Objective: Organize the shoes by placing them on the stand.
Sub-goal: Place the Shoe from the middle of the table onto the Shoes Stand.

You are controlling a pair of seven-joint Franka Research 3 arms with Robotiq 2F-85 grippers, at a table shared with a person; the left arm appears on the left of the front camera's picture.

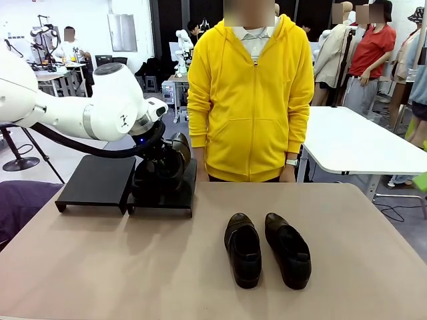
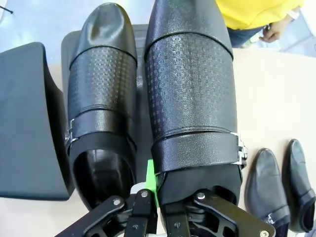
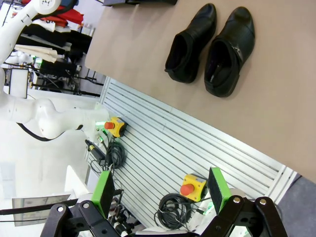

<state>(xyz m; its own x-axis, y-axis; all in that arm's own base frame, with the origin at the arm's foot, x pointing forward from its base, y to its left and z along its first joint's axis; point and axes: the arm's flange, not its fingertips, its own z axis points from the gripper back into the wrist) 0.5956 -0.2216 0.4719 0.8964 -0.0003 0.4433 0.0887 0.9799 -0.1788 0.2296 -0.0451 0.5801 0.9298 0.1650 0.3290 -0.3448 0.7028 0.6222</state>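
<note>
Where the room opens out behind the person (image 1: 250,100) in a yellow hooded top, white tables and other people stand on a pale floor. A matte beige tabletop (image 1: 100,267) takes up the foreground, smooth and bare except for the task's things.

Toward the far left corner of the tabletop sit two low matte-black platforms on short feet, side by side: the left stand (image 1: 93,181) with nothing on it, and the right stand (image 1: 163,205) carrying shoes. Seen from the left wrist, both shoes there have smooth, shiny rounded toes, an embossed grid-textured band over the instep and a strap with a small metal buckle. The resting shoe (image 2: 101,89) lies flat on the platform. The held shoe (image 2: 190,89) is just beside it, nearer the camera; whether its sole touches the platform cannot be told.

The left gripper (image 2: 155,185) is clenched on the held shoe's collar wall, one green pad (image 2: 150,177) pressed to the outside and the other finger down inside the opening.

Right of the middle, nearer the near edge, the loose pair (image 1: 267,250) lies side by side, almost touching.

The right gripper (image 3: 160,190) hangs off the near edge, fingers spread wide and grasping nothing, over a ribbed grey panel (image 3: 163,143).
</note>
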